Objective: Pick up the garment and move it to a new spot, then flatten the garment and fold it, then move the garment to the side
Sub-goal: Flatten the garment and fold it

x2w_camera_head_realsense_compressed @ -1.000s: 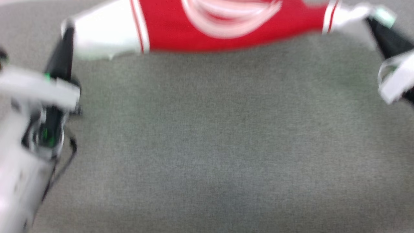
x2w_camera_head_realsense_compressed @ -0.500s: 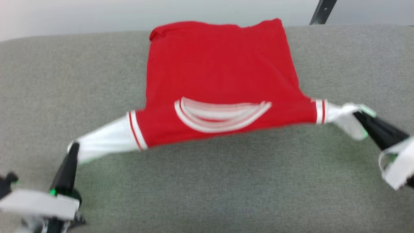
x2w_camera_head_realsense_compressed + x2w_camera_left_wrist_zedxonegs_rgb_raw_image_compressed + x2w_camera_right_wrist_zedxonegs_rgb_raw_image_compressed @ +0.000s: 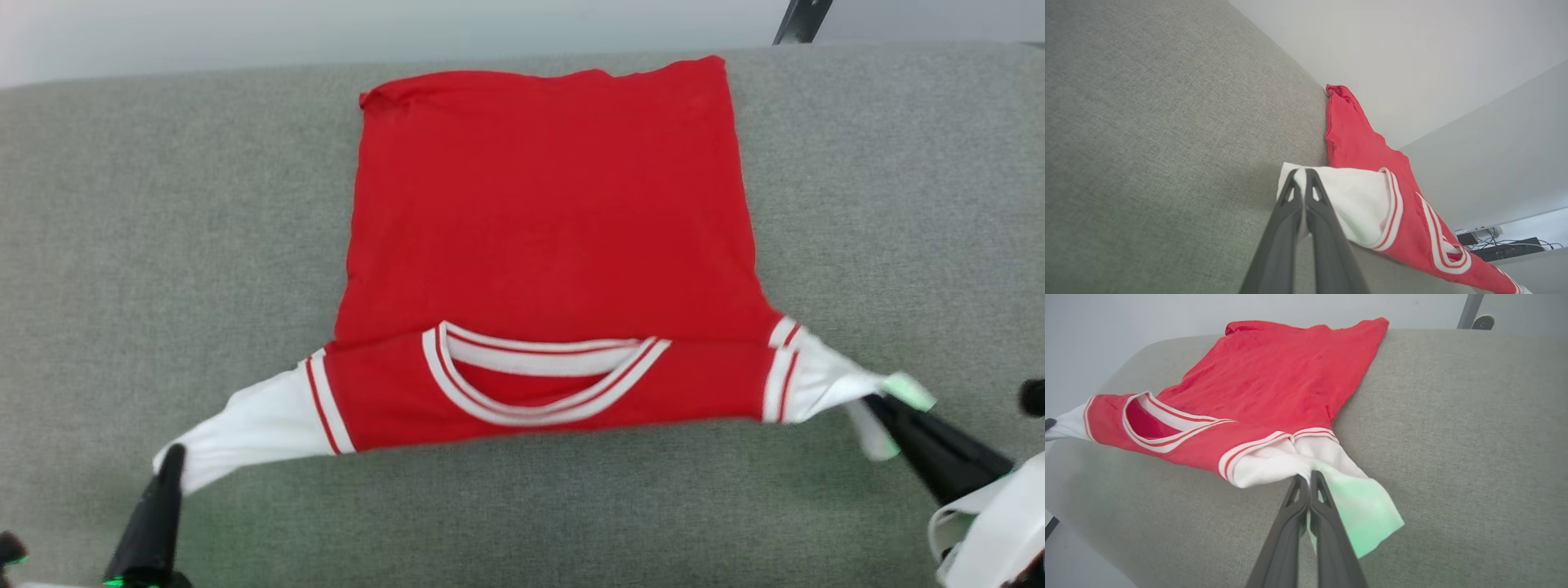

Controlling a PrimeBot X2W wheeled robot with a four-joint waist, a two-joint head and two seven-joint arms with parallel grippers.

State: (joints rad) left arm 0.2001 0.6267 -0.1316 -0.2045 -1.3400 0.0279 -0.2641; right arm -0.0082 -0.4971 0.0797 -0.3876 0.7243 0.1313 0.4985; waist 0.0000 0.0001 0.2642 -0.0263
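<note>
Both clamped on sleeve ends, left pincer [image 3: 172, 456] and right pincer [image 3: 875, 402] hold the garment [image 3: 547, 245] stretched between.

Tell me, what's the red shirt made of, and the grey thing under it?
The garment looks like soft, matte knit cloth: it drapes and wrinkles. The grey surface looks like woven upholstery fabric, matte, with a fine speckled weave.
</note>
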